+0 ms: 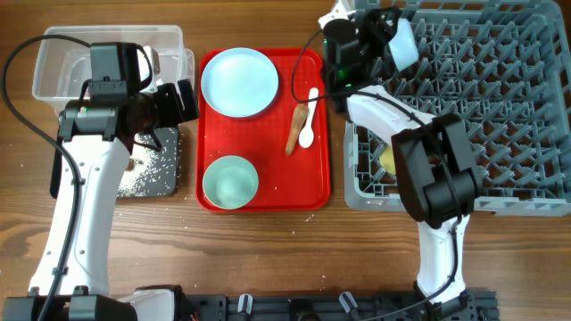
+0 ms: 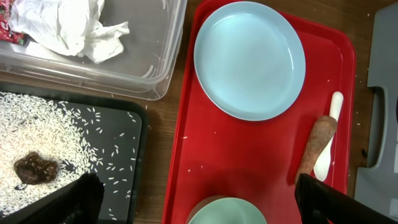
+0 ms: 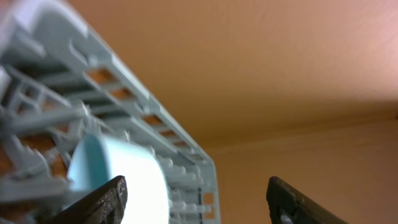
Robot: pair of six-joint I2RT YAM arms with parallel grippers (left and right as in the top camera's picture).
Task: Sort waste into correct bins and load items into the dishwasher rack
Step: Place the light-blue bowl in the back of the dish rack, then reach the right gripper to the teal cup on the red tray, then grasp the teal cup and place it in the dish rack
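the right gripper (image 3: 196,186) gapes wide at a corner of the dishwasher rack (image 1: 500,107), a pale blue-green bowl (image 3: 118,177) on edge among the pegs just beside one finger. the left gripper (image 2: 198,183), also wide, hangs over the edge of the red tray (image 2: 249,162), which holds the plate (image 2: 249,59), a second bowl (image 1: 230,181) and the brown food scrap (image 2: 316,146).

No legible text, label, brand, number or sign in any view. The red-and-white wrapper (image 2: 9,26) in the clear tub (image 2: 124,78) bears dark markings, too small and cropped to read.
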